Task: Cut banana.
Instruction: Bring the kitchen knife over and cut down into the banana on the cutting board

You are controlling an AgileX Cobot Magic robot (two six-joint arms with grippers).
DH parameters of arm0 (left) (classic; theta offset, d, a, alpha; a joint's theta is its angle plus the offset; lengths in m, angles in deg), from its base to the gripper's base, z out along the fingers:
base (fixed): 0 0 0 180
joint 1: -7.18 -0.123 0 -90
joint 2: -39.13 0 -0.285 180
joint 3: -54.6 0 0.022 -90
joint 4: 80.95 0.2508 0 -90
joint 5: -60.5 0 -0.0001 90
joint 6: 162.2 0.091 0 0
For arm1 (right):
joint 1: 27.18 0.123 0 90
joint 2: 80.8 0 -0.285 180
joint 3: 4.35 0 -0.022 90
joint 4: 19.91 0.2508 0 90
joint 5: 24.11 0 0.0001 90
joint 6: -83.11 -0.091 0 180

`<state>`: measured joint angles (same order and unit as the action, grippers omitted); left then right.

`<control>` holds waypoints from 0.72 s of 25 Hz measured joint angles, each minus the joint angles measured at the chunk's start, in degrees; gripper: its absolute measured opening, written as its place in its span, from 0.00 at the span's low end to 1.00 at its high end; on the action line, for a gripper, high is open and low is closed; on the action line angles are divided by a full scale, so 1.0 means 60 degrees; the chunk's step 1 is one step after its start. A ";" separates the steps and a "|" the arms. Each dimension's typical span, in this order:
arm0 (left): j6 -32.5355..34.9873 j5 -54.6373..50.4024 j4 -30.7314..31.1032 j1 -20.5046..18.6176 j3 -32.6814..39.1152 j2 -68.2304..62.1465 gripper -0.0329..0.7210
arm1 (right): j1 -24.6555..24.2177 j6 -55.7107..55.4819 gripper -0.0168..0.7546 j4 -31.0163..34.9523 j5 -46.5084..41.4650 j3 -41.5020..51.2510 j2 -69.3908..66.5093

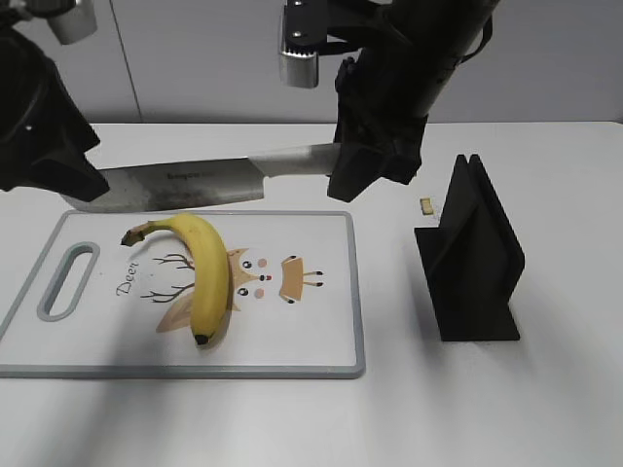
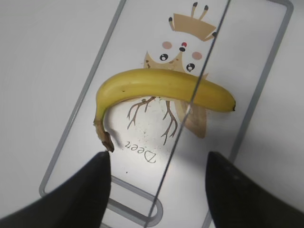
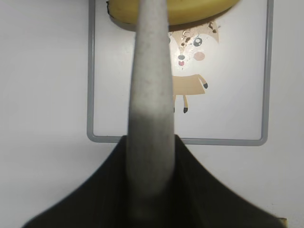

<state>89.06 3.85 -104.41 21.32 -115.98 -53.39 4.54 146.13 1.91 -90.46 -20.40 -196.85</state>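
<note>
Knife poised over the banana

The right gripper (image 1: 362, 170) clamps the knife (image 1: 195, 183) handle; the left gripper (image 2: 156, 190) gapes wide. The banana (image 1: 200, 268) lies on the cutting board (image 1: 331, 292) near the table's front-left.

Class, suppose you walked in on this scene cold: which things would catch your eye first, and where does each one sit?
First, the big knife, held by its pale handle in the right claw and hanging level in the air above the far edge of the cutting board. Next, the yellow banana, lying whole on the board's deer drawing, stem towards the far left. The left claw hovers open above it, and a black stand sits right of the board.
</note>
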 joint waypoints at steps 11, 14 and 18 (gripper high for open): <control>0.0000 0.0116 0.0183 0.0000 0.0000 -0.0639 0.82 | 0.0000 0.0122 0.25 0.0018 0.0080 0.0000 0.0000; -0.0016 0.0131 0.0183 0.0000 0.0000 -0.0756 0.79 | 0.0000 0.0124 0.25 0.0026 0.0090 0.0000 0.0000; -0.0041 0.0151 0.0192 0.0000 0.0000 -0.0830 0.60 | 0.0000 0.0144 0.25 0.0035 0.0099 0.0000 -0.0003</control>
<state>88.81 4.76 -103.26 21.32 -115.98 -58.37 4.54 146.99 2.12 -89.86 -20.40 -196.87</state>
